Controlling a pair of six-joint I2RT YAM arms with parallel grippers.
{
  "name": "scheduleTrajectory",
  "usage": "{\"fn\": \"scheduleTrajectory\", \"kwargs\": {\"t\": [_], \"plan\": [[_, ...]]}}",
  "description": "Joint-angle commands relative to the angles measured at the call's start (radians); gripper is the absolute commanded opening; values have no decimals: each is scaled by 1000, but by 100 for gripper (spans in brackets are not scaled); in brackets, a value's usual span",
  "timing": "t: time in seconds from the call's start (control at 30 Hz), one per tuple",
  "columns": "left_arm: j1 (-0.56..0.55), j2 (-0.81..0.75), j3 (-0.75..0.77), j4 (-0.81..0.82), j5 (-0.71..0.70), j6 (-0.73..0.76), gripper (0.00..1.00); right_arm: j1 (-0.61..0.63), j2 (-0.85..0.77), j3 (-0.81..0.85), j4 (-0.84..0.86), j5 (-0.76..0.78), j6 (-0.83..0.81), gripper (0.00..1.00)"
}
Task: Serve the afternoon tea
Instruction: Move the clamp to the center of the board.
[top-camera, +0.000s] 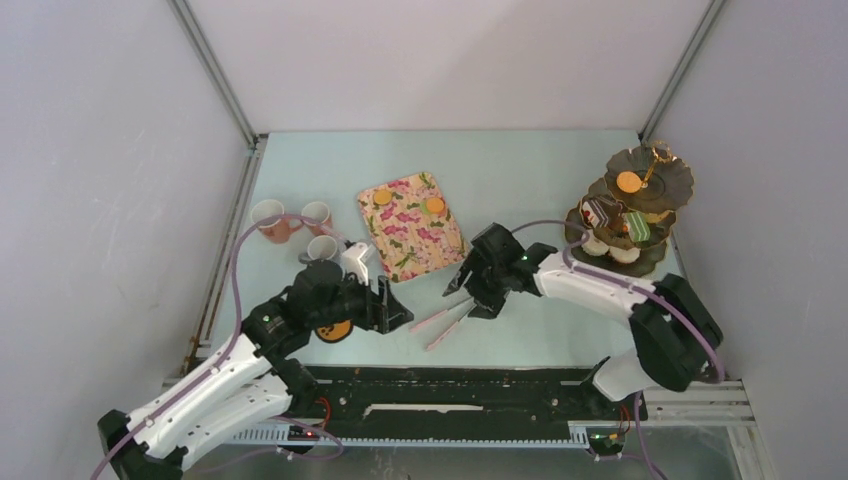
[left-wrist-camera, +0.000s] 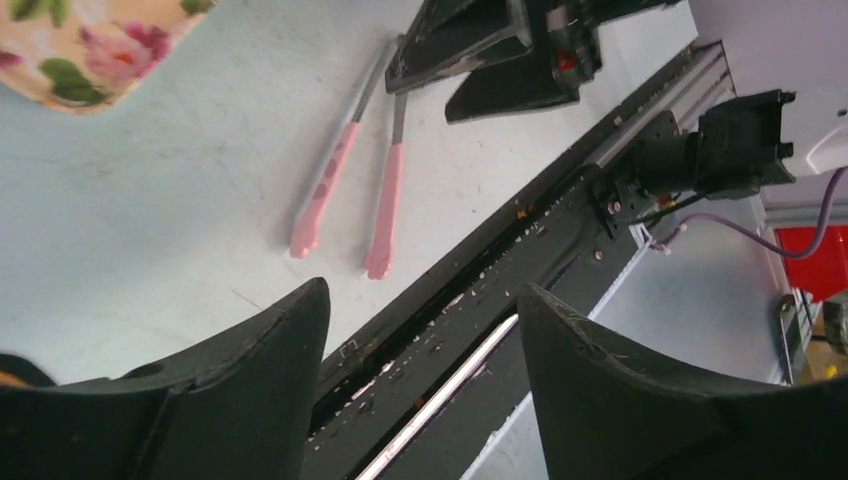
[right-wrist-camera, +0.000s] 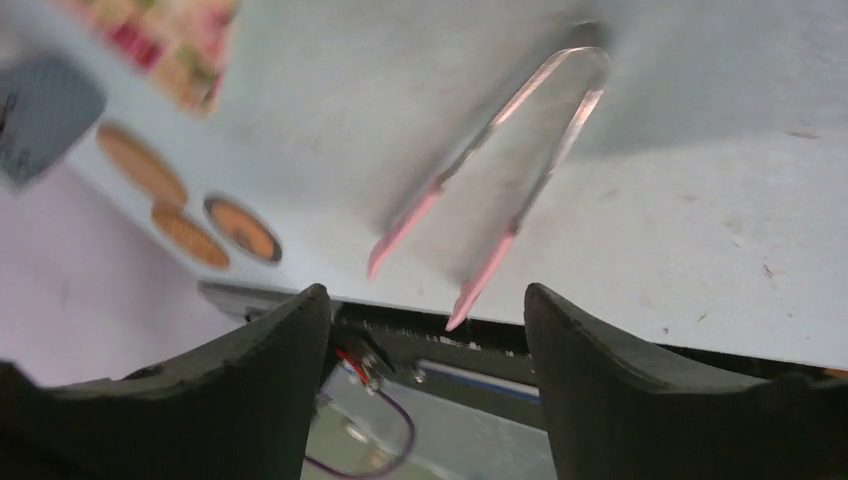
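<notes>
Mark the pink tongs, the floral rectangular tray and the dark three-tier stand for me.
Pink-handled metal tongs (left-wrist-camera: 386, 205): left wrist view, on one pink arm.
Floral rectangular tray (top-camera: 415, 242): top external view, bare middle of its surface.
Dark three-tier scalloped stand (top-camera: 676, 185): top external view, bare right side of top tier.

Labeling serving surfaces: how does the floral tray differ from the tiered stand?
The floral tray is flat, rectangular, pink-patterned; the tiered stand is dark, scalloped, stacked. The tray lies centre, the stand far right. The tray carries two orange rounds, the stand several mixed treats. Both hold food.
</notes>
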Motion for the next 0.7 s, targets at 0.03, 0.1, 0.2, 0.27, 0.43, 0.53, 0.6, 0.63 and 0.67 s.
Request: {"fn": "scheduleTrajectory", "kwargs": {"t": [0.03, 0.1, 0.2, 0.27, 0.43, 0.53, 0.6, 0.63, 0.67], "plan": [[-105, 92, -20, 136, -19, -36, 71, -41, -122, 61, -36, -13, -593, 78], [-165, 146, -22, 175, -35, -40, 69, -105, -131, 62, -92, -42, -830, 80], [-246, 252, -4, 216, -52, -34, 66, -243, -102, 63, -63, -238, -1031, 65], [-300, 344, 44, 225, -64, -14, 63, -322, -56, 96, -35, -336, -1087, 67], [-379, 620, 217, 208, -53, 87, 52, -360, 155, 240, -33, -465, -1134, 66], [-397, 745, 288, 189, -43, 121, 45, -331, 229, 255, 25, -469, -1089, 60], [-405, 808, 331, 159, -55, 127, 40, -326, 263, 255, 40, -451, -1048, 52], [-406, 837, 344, 157, -55, 129, 37, -325, 277, 254, 41, -442, -1032, 47], [-406, 866, 352, 159, -51, 130, 35, -322, 293, 252, 43, -437, -1021, 42]]}}
